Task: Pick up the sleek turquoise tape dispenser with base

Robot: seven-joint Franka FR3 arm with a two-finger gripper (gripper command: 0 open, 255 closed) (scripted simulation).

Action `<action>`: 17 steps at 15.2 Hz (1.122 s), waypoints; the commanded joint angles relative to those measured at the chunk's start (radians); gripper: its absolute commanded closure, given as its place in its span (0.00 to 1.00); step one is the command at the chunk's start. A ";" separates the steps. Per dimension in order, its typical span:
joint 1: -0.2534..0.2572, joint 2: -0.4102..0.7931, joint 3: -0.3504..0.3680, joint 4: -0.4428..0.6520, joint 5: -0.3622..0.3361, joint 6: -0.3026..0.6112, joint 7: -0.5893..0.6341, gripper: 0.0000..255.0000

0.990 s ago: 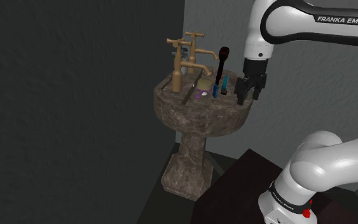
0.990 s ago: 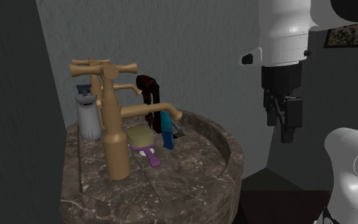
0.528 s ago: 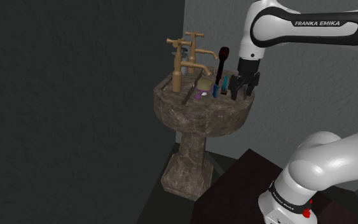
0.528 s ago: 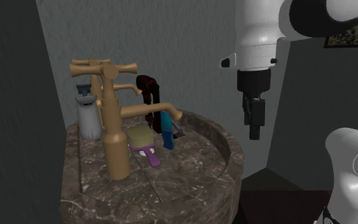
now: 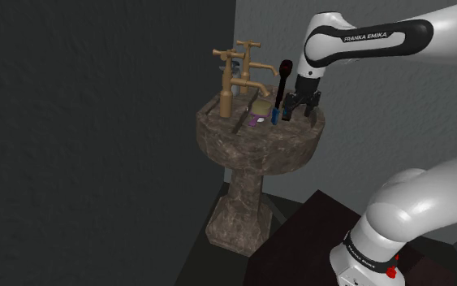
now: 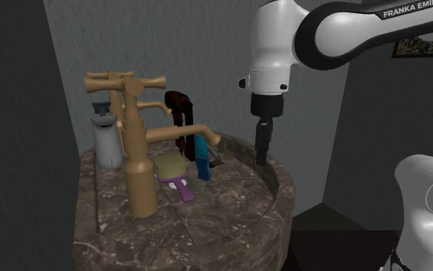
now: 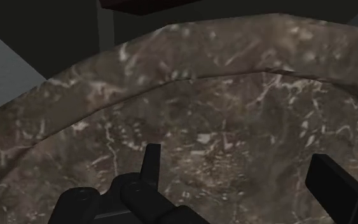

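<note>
In the second exterior view a tap (image 6: 134,150) stands at left on the sink (image 6: 238,231). At centre, just behind the spout, the dispenser (image 6: 201,160) is a thin turquoise slab on edge. It looks rigid, light and smooth, so it may tip or slip; best clasped low across its flat sides. Right of it the gripper (image 6: 261,156) hangs over the bowl, jaws wide apart and empty.

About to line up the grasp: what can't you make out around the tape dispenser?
Top of the tape dispenser: behind the spout of the brass tap, second exterior view.
Its shape: too small to tell, shoulder view.
Side of the grey bottle: behind the same tap, second exterior view.
</note>
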 commanded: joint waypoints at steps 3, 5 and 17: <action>-0.023 0.107 -0.047 0.062 -0.006 0.093 -0.024 0.00; -0.032 0.162 -0.069 0.098 -0.002 0.135 -0.035 0.00; -0.091 0.505 -0.184 0.390 0.113 0.310 -0.129 0.00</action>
